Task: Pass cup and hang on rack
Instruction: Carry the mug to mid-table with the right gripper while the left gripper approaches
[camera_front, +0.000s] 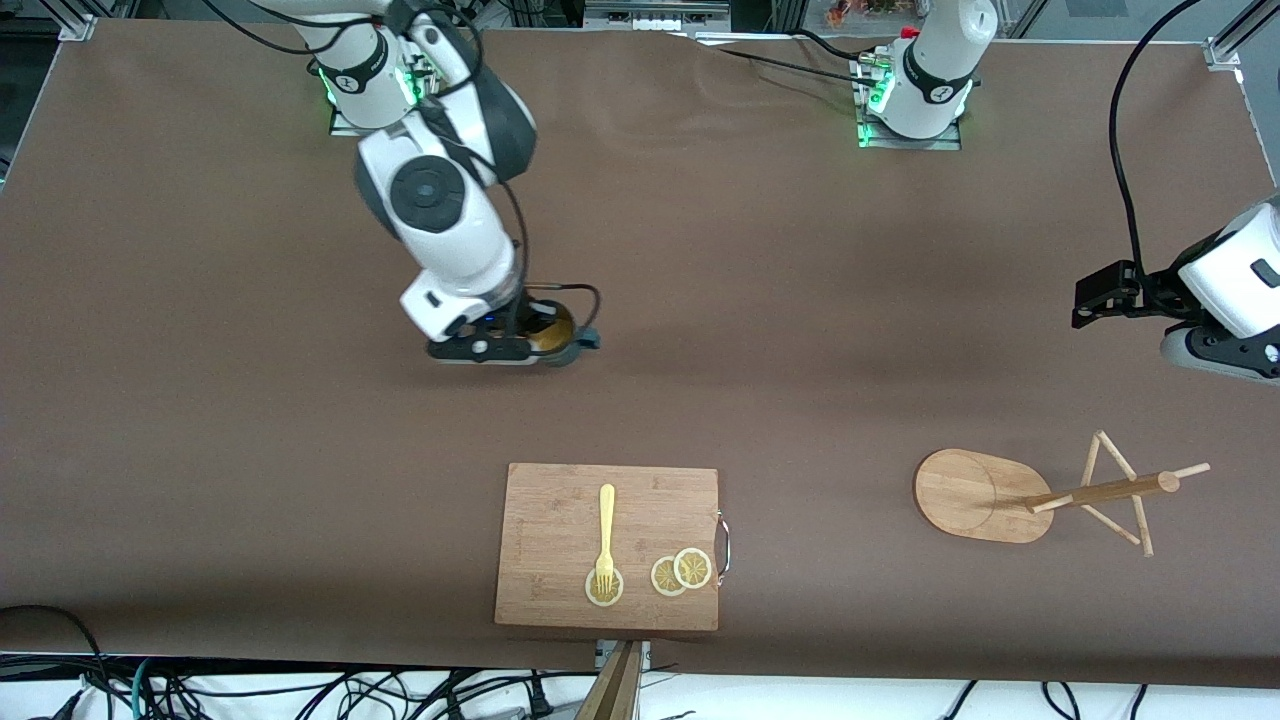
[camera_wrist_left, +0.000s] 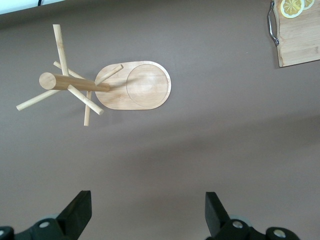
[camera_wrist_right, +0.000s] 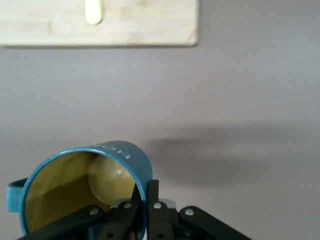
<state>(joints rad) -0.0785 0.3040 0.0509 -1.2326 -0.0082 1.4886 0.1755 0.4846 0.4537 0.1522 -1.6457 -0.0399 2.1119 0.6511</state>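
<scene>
The dark teal cup (camera_front: 562, 345), yellowish inside, is toward the right arm's end of the table, farther from the front camera than the cutting board. My right gripper (camera_front: 530, 342) is shut on its rim. In the right wrist view the gripper (camera_wrist_right: 145, 194) has one finger inside the wall of the cup (camera_wrist_right: 120, 155) and one outside; the handle points sideways. The cup hangs above the table. The wooden rack (camera_front: 1100, 492) stands toward the left arm's end. My left gripper (camera_front: 1100, 300) waits open and empty above the table beside the rack (camera_wrist_left: 70, 82), its own fingers (camera_wrist_left: 148, 212) wide apart.
A bamboo cutting board (camera_front: 550, 520) with a metal handle lies near the table's front edge. It carries a yellow fork (camera_front: 605, 530) and lemon slices (camera_front: 680, 572). The board's corner also shows in the left wrist view (camera_wrist_left: 300, 45) and in the right wrist view (camera_wrist_right: 125, 25).
</scene>
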